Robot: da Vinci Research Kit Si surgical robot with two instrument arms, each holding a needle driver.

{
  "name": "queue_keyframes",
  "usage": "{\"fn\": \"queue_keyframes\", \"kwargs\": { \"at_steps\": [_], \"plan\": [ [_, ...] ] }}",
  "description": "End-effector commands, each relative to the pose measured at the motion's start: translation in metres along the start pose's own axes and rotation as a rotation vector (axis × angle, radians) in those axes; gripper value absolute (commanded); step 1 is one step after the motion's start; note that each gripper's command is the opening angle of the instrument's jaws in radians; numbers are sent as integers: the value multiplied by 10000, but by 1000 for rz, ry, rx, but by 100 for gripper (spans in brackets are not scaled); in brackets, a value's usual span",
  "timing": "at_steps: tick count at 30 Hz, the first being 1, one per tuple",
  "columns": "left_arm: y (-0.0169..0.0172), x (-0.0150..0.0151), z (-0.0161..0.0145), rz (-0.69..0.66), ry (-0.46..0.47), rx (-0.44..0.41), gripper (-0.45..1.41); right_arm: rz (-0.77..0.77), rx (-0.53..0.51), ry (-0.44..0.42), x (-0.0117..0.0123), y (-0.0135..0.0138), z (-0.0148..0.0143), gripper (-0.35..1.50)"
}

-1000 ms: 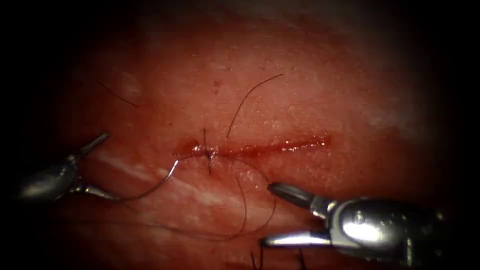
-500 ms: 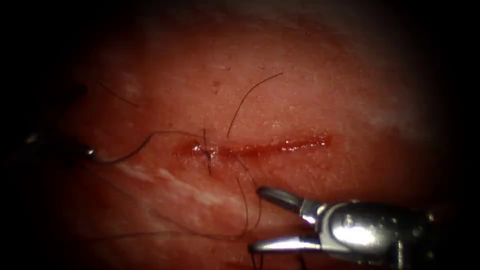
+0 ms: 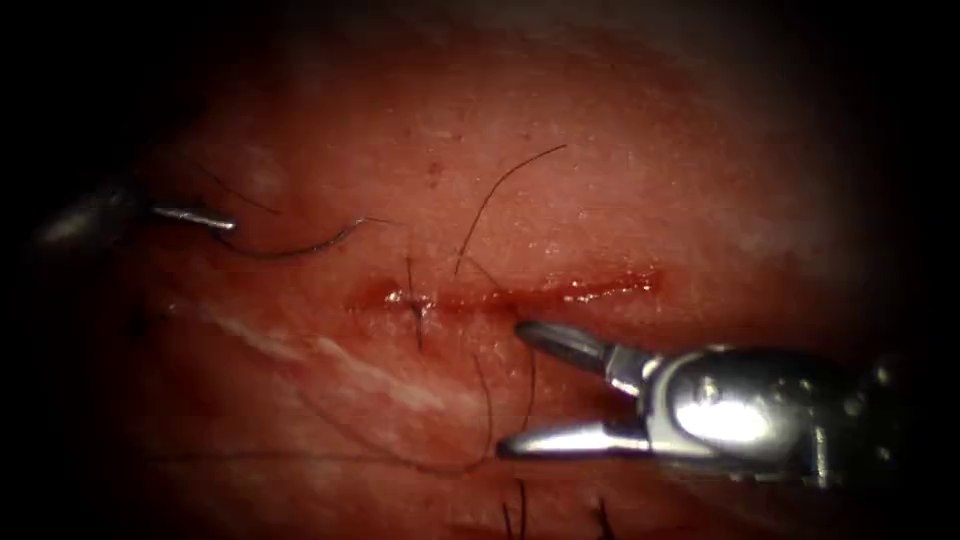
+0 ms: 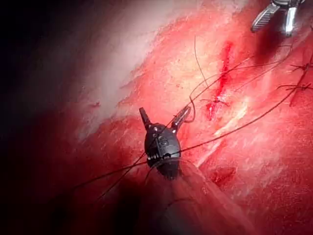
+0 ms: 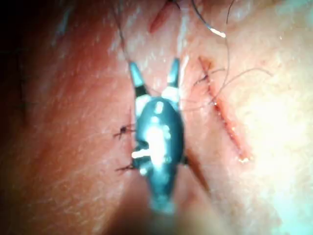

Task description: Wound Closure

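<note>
Tissue (image 3: 650,180) fills the endoscope frame, pink-red, with a pale streak running through the lower left. The right tool (image 3: 512,390) comes in from the lower right of the frame. Its jaws are spread wide in a V and hold nothing. The upper jaw tip sits just under the cut near its middle and the lower jaw tip is well below it. The right wrist view shows the same tool (image 5: 154,64) with both jaws apart and nothing between them. The left tool (image 3: 200,218) is at the upper left of the endoscope frame, mostly in shadow, with one bright jaw tip showing. In the left wrist view the left tool (image 4: 161,113) has its jaws spread in a V, with nothing seen clamped between them. The cut (image 3: 510,295) runs horizontally across the frame centre, with red fluid (image 3: 590,290) glistening along its right half. Thread (image 3: 490,410) loops dark below the cut, passing between the right tool's jaws. The needle (image 3: 290,248) lies out of the tissue, above the cut and past its left end. It is a shallow curve, with one end right at the left tool's jaw tip; cannot tell if that end is gripped. A stitch (image 3: 415,310) crosses the cut near its left end. A cut end of thread (image 3: 500,195) curves up above the cut.
</note>
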State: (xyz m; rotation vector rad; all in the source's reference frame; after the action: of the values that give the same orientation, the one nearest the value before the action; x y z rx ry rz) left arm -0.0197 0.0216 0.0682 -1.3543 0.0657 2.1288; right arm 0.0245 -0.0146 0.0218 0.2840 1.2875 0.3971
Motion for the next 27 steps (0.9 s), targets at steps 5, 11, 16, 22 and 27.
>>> {"fn": "queue_keyframes", "kwargs": {
  "at_steps": [5,11,16,22,27],
  "plan": [
    [-9,-53,22,42,-71,-6,74,-59,-13,-44,0,7,10,108],
    [-11,-78,24,22,-94,-2,74,-107,-51,-110,-6,27,36,106],
    [-1,-52,15,-2,-69,12,74,-138,-58,-180,-19,46,74,106],
    [18,-17,2,-36,-33,7,71,-147,-43,-231,-41,59,132,108],
    [30,2,-9,-36,-21,6,71,-163,-28,-259,-67,55,182,106]
  ]
}}
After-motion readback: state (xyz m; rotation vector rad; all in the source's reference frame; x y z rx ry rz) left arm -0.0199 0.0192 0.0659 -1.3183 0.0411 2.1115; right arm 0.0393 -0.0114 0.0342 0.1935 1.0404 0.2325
